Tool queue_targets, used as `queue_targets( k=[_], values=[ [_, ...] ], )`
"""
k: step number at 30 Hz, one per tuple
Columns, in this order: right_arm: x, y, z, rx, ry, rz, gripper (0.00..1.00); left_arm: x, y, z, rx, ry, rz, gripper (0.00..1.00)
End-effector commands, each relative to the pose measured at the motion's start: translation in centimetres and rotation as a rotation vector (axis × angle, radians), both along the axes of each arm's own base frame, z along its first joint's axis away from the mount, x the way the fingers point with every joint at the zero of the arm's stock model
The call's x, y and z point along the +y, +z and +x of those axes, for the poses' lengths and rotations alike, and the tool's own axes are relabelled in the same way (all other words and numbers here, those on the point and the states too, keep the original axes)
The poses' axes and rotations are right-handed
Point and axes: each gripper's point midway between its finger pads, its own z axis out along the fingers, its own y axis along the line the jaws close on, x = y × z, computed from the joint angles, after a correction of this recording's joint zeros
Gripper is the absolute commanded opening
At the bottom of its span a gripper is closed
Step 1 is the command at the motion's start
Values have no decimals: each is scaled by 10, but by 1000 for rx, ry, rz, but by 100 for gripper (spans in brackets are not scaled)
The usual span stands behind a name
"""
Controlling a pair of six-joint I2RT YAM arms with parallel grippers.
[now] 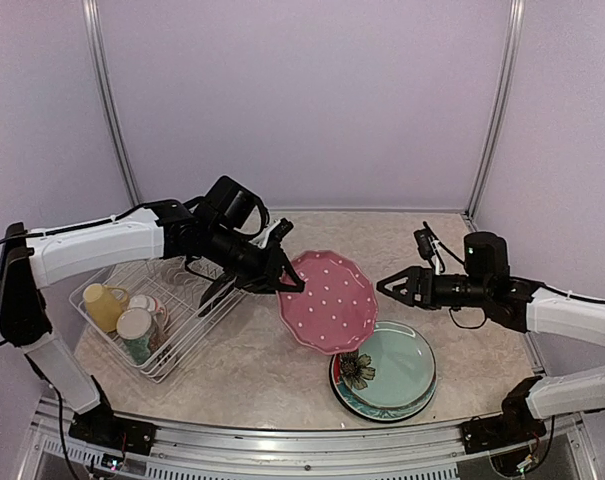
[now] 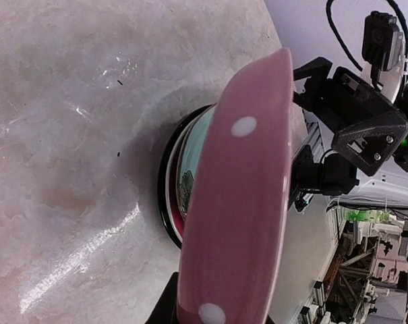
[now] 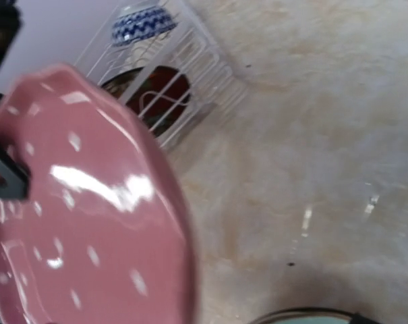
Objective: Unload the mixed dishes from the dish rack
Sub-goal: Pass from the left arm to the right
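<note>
Fingers of the left gripper pinched on the left rim of the pink polka-dot plate — glossy ceramic, scalloped edge, small white dots. The plate is held tilted in the air over the marbled beige table, between the dish rack and a stack of plates. On top of the stack is a smooth pale green plate, with a floral, dark-rimmed one under it. The pink plate's lower edge overlaps the stack from above. The right gripper hovers just beside the plate's right rim, apart from it; its jaws are spread wide.

The white wire rack holds a yellow mug, a cream floral mug, a blue zigzag bowl and a red dish behind the wires. In the left wrist view the plate is edge-on and hides most of the stack. The right wrist view is blurred — its own fingers are hard to make out.
</note>
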Motion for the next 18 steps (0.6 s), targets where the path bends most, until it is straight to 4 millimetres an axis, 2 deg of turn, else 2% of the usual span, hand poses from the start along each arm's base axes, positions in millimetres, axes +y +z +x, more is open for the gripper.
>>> queue_targets(
  k=[1, 5, 11, 14, 18],
  values=[
    [21, 4, -4, -7, 62, 43, 88, -48, 67, -10, -97, -138, -227, 0],
    [36, -4, -11, 15, 117, 64, 80, -62, 65, -20, -73, -197, -238, 0],
    [46, -2, -20, 25, 181, 122, 55, -67, 53, -22, -64, -219, -201, 0],
    [46, -1, -21, 22, 186, 134, 37, -65, 53, -21, -75, -221, -193, 0],
    [47, -3, -21, 25, 190, 134, 2, -59, 53, -16, -79, -206, -186, 0]
  ],
)
